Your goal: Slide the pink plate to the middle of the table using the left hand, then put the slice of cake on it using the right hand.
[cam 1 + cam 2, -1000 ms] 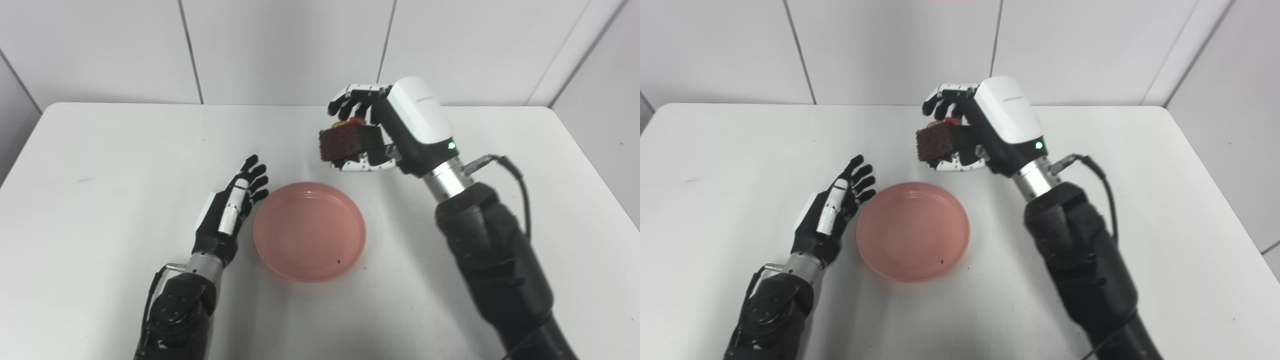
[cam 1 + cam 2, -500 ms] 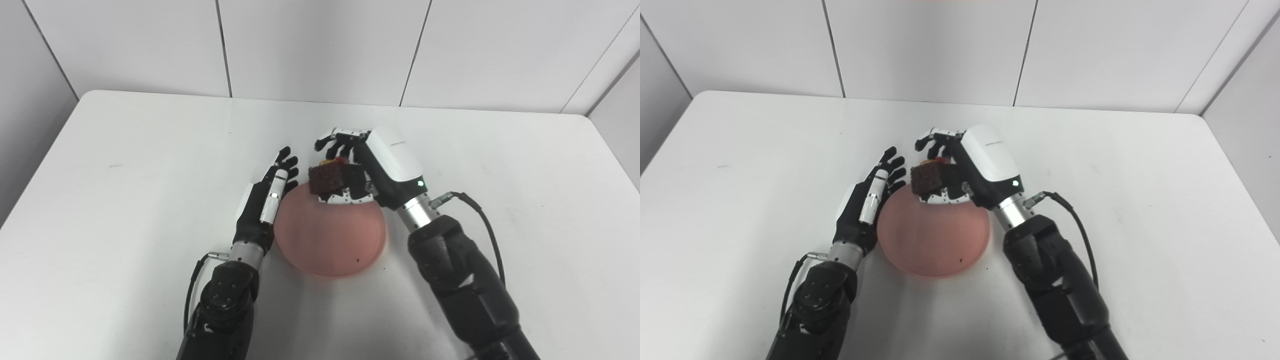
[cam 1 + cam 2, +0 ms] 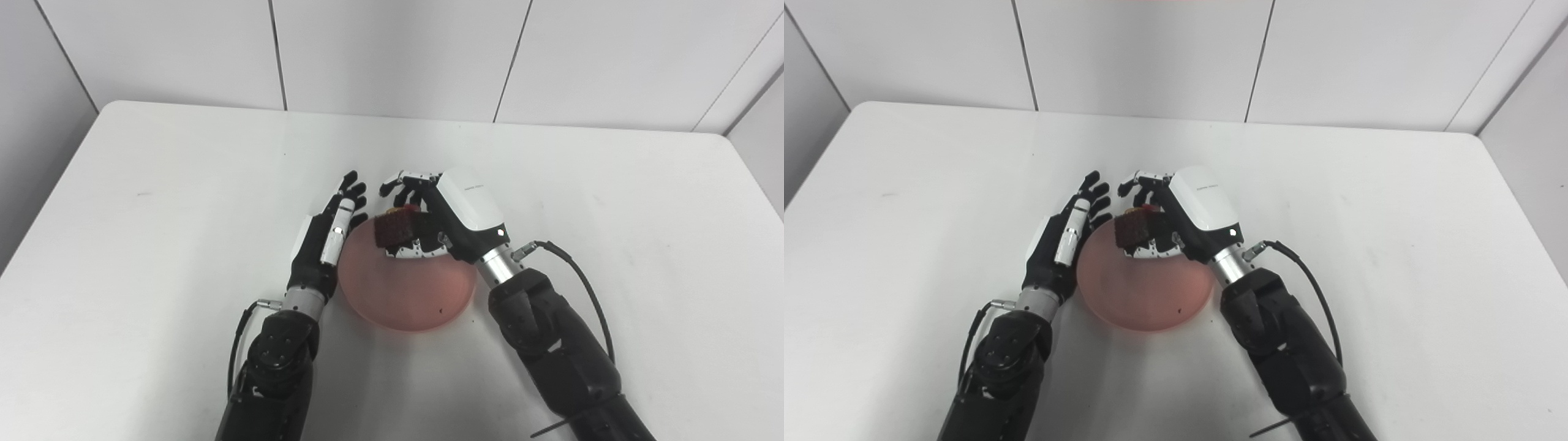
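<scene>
Cake over the plate, release to come.
The pink plate [image 3: 407,288] sits mid-table, so the slide looks done. The right hand [image 3: 447,214] grips the slice of cake [image 3: 391,228] above the plate's far rim; the left hand [image 3: 324,242] rests empty, fingers spread, against the plate's left edge. Only the set-down remains.

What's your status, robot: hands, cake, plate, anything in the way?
Right hand shut on slice of cake, over far part of pink plate, not released. Left hand open beside plate's left rim. Nothing in the way.
</scene>
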### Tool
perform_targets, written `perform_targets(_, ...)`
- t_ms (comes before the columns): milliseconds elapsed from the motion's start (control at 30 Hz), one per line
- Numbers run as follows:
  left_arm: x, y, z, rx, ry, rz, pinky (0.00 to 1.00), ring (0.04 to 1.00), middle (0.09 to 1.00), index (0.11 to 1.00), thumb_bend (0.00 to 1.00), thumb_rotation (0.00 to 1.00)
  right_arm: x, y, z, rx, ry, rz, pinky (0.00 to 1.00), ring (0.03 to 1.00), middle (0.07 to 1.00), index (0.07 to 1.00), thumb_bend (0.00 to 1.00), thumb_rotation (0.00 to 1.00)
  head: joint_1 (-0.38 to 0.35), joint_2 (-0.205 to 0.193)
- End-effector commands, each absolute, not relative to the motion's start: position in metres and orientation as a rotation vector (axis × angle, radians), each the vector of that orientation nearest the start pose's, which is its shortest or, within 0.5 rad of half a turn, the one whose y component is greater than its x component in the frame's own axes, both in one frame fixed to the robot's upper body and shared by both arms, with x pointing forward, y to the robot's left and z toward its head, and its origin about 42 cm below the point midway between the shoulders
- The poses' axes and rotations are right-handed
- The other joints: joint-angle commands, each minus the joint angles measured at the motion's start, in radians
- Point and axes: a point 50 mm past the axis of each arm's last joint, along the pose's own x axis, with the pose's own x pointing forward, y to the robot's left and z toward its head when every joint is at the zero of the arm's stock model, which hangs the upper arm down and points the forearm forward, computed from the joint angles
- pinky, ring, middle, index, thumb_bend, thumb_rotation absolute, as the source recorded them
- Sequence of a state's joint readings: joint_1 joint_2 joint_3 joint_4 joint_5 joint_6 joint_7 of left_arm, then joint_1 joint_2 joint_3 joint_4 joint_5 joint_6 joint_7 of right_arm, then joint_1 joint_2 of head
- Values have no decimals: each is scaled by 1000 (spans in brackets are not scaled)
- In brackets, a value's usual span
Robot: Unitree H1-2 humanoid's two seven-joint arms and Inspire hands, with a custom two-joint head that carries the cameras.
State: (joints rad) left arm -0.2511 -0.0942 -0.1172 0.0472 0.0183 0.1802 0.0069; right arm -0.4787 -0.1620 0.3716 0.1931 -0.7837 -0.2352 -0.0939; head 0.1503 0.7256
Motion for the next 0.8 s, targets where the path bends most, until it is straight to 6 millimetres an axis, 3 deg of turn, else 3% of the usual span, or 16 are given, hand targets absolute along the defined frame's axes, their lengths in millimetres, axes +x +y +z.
perform_targets(0, 351, 118, 142, -27, 54, -198, 916, 941, 947, 931, 395, 1000, 393, -115, 212, -964, -757, 341, 276, 379, 482, 572, 485, 0, 0, 1)
perform_targets(233, 351, 118, 144, -23, 54, -187, 899, 931, 933, 922, 409, 1000, 387, -119, 211, -1029, -678, 386, 266, 383, 486, 575, 483, 0, 2, 8)
perform_targets(467, 351, 118, 145, -45, 44, -190, 888, 923, 932, 923, 407, 1000, 379, -125, 220, -1111, -494, 459, 269, 387, 498, 575, 484, 0, 1, 14)
perform_targets(533, 351, 118, 145, -51, 45, -190, 887, 923, 935, 926, 399, 1000, 377, -126, 223, -1130, -455, 470, 320, 383, 492, 565, 504, 0, -1, 14)
perform_targets(567, 351, 118, 145, -52, 45, -191, 887, 922, 935, 927, 401, 1000, 376, -127, 226, -1148, -436, 479, 345, 434, 473, 548, 516, 5, -1, 14)
perform_targets(600, 352, 119, 145, -52, 43, -192, 885, 921, 934, 927, 404, 1000, 374, -128, 228, -1166, -417, 489, 357, 455, 513, 601, 690, 141, -3, 14)
perform_targets(667, 352, 119, 145, -52, 44, -196, 882, 920, 936, 928, 409, 1000, 371, -129, 235, -1198, -374, 511, 374, 485, 584, 698, 906, 451, -3, 14)
perform_targets(700, 352, 119, 145, -51, 44, -197, 882, 920, 936, 929, 410, 1000, 370, -129, 238, -1210, -357, 521, 375, 488, 589, 704, 916, 471, -3, 14)
perform_targets(767, 352, 120, 145, -50, 42, -199, 877, 919, 936, 928, 409, 1000, 366, -130, 245, -1228, -322, 542, 385, 513, 632, 749, 963, 605, -5, 14)
